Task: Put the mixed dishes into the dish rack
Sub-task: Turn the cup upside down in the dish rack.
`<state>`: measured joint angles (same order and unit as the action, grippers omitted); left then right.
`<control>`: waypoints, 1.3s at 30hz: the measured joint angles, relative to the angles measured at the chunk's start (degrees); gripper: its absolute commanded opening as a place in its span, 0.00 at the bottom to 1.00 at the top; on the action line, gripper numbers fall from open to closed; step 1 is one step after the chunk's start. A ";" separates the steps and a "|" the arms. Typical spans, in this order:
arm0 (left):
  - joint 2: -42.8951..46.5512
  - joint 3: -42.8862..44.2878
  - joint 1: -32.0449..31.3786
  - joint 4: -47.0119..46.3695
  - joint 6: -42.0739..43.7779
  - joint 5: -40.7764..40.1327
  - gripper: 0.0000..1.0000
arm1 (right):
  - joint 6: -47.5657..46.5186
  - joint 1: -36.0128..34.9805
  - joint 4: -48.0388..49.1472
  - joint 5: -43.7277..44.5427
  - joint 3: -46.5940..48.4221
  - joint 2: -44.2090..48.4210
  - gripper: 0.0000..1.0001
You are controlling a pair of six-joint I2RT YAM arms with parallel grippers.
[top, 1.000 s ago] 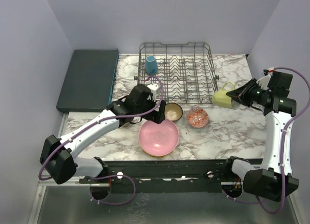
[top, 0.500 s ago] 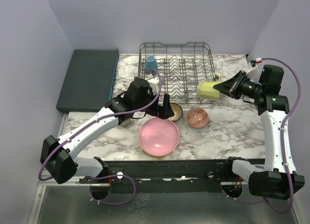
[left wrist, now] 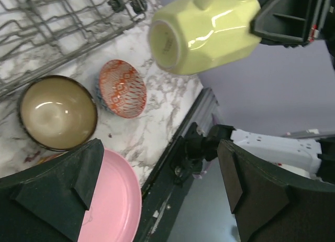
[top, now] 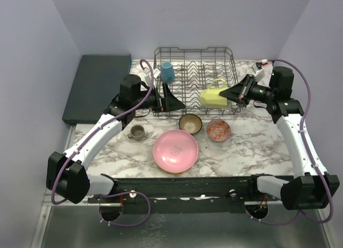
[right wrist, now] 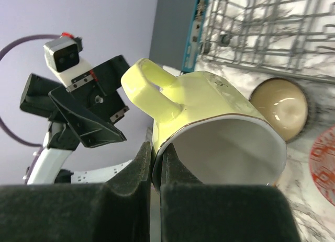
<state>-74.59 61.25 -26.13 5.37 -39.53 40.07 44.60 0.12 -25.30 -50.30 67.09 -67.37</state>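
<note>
There was the right tool (top: 231, 94), clamped on the yellow mug (top: 213, 97)! From the right wrist we saw its fingers (right wrist: 131, 200) pinching the mug's wall at the rim, one inside and one outside, just beside the handle. The mug lay on its side in the air, handle up, its base turned toward the left arm and its mouth toward the right tool. From above we placed it over the front right part of the rack (top: 194, 49); whether it touched the tines, we could not tell. Across the way the left tool (top: 172, 99) hung at the rack's front left, jaws spread wide and nothing between them, looking straight at the mug's base. Inside the rack, in the left rear corner, stood the blue mug (top: 167, 72). Out on the table (top: 252, 146), just in front of the rack, the brown bowl (top: 190, 123) and the red-patterned bowl (top: 218, 129) sat side by side, close but apart. The pink plate (top: 175, 150) lay nearer us, just beside the brown bowl. The grey-green mug (top: 137, 132) stood upright to the plate's left, under the left arm. Left of the rack lay the dark teal slab (top: 96, 87).
</note>
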 measured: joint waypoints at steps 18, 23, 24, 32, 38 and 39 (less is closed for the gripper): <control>0.00 -7.61 4.22 -21.81 -16.09 13.18 0.99 | 13.97 -13.16 21.79 -4.83 -3.30 -5.16 0.00; 0.07 -8.04 4.48 -24.55 -18.12 14.19 0.99 | 17.55 -16.15 27.34 -6.08 -3.43 -5.99 0.01; 0.11 -8.22 4.57 -25.05 -18.45 14.47 0.99 | 18.32 -16.74 28.48 -6.27 -3.43 -6.12 0.01; 1.22 -10.14 5.95 -29.75 -22.10 16.20 0.99 | 21.90 -20.02 34.47 -6.54 -4.13 -6.29 0.01; 1.27 -11.50 7.02 -37.46 -28.61 17.64 0.99 | 24.04 -22.80 37.81 -6.51 -4.79 -7.23 0.01; 1.27 -11.50 7.06 -38.27 -29.16 17.77 0.99 | 24.35 -23.12 38.14 -6.51 -4.79 -7.41 0.01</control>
<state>-73.32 49.76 -19.07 -32.91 -68.69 57.84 68.95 -23.00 12.84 -56.82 62.30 -74.78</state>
